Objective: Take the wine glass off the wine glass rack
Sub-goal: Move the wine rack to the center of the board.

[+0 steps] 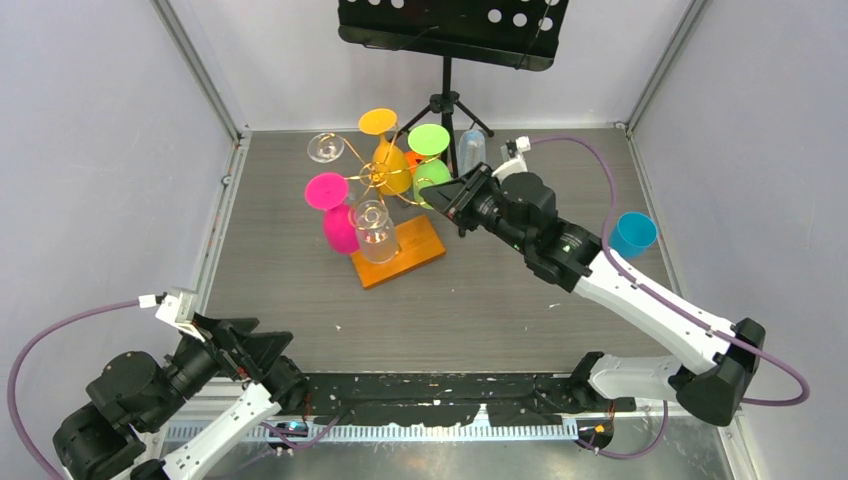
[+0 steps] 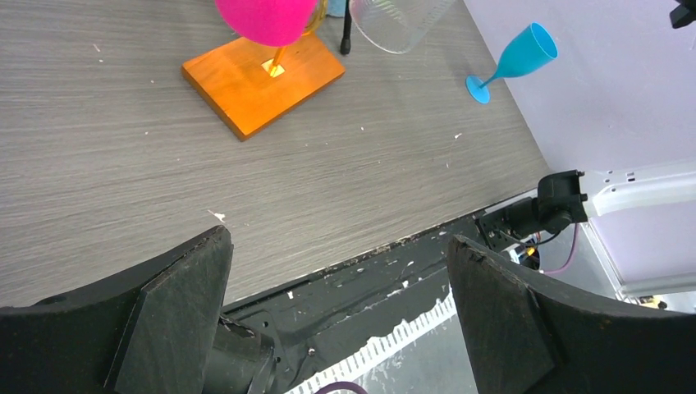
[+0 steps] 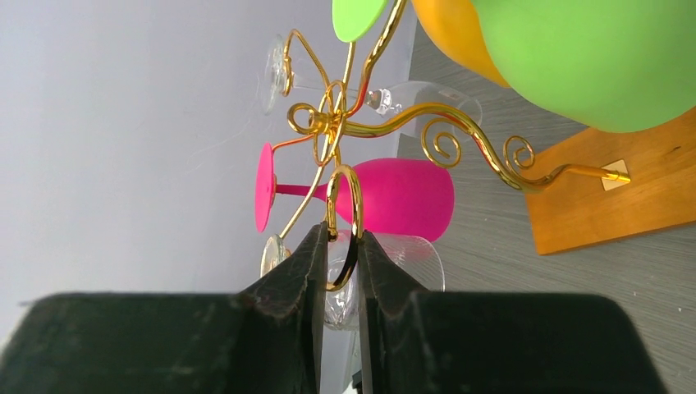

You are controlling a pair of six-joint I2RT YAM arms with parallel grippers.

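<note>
The right gripper [image 3: 341, 234] has its two black fingers drawn in to a narrow slit, and a gold wire loop [image 3: 344, 168] of the wine glass rack [image 1: 418, 248] sits in that slit, touching both sides as far as I can see. The right arm reaches in a long diagonal from the near right corner of the desk [image 1: 500, 300], white forearm low, black wrist level and pointing left into the rack.

Just beside the gripper hangs the green glass [image 3: 591, 57], smooth and matte, its bowl cut off by the wrist view's edge. The orange glass [image 3: 460, 33] hangs next to it. Farther round are the pink glass [image 3: 402, 197] and a clear glass [image 3: 410, 261] (its stem is hidden behind the fingers). All of them hang bowl-down on the thin, scroll-ended arms. The rack's flat orange wooden base stands in the rear half of the grey wood-grain desk, a little left of centre.

A blue glass [image 1: 632, 235] stands upright by the right edge. A black music stand [image 1: 445, 30] rises behind the rack, its top cut off.

The left gripper [image 2: 336, 238] hangs wide apart and empty over the near edge, its arm folded low at the near left corner.
</note>
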